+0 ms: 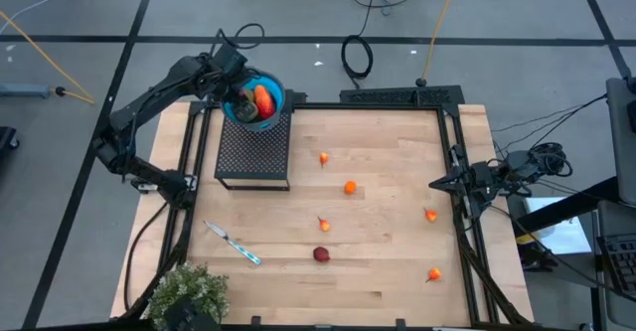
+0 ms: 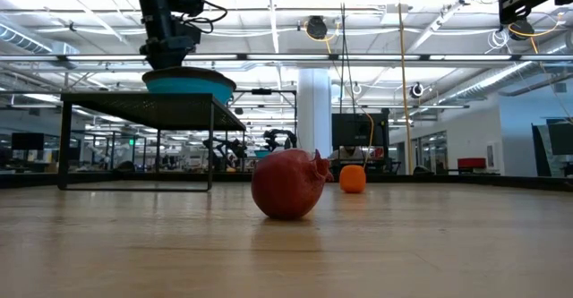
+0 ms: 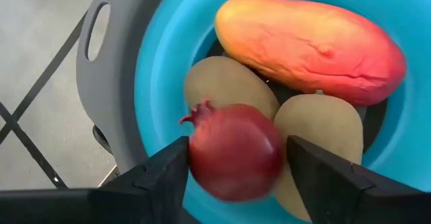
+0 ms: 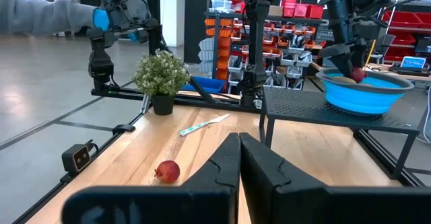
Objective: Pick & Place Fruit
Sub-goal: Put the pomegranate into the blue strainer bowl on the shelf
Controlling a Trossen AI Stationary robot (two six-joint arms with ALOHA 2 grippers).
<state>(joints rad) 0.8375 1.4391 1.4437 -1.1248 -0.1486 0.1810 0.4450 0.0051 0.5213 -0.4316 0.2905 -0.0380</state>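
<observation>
A blue bowl [image 1: 266, 118] stands on a black mesh stand [image 1: 253, 152] at the table's far left. In the left wrist view it holds a long red-orange fruit [image 3: 310, 46] and two olive-brown ovals [image 3: 225, 83]. My left gripper [image 3: 239, 167] is open above the bowl, its fingers on either side of a dark red round fruit [image 3: 236, 150]. Another dark red fruit [image 1: 321, 254] and several small orange pieces, one of them here [image 1: 350, 187], rest on the table. My right gripper [image 4: 239, 150] waits shut at the table's right edge. My left gripper comes from above with one finger [image 3: 165, 173] on each side of the dark red round fruit [image 3: 202, 157], just over the fruit in the bowl. Whether the fingers touch it, I cannot tell.
A blue-and-white stick [image 1: 232, 243] lies near the left edge, and a bushy green plant [image 1: 189, 291] stands at the near left corner. Black rails frame the table. A person's grey sleeve and blue glove [image 4: 40, 15] show beyond the table.
</observation>
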